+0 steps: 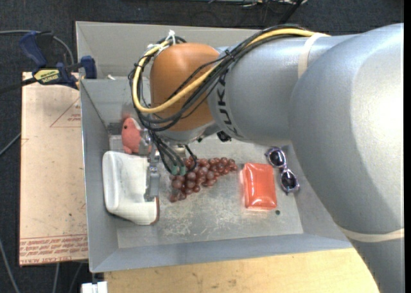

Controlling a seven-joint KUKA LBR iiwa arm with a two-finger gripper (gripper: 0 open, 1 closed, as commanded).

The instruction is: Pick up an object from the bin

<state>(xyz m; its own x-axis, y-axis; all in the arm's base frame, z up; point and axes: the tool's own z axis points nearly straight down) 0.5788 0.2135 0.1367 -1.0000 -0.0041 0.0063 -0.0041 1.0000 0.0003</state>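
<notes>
My gripper (152,186) reaches down under the orange wrist cover at the bin's left middle. It is at the right edge of a white rounded thing with a brown rim (125,186), which lies against the left wall. Just to the right of the gripper is a bunch of dark red grapes (199,175). A salmon-pink thing (131,135) sits behind the white one, partly hidden by the wrist. Nothing shows as held.
An orange rectangular pad (258,186) lies right of the grapes, with a pair of sunglasses (282,168) beyond it near the arm. The big grey arm covers the bin's back and right. Bare floor runs along the front wall.
</notes>
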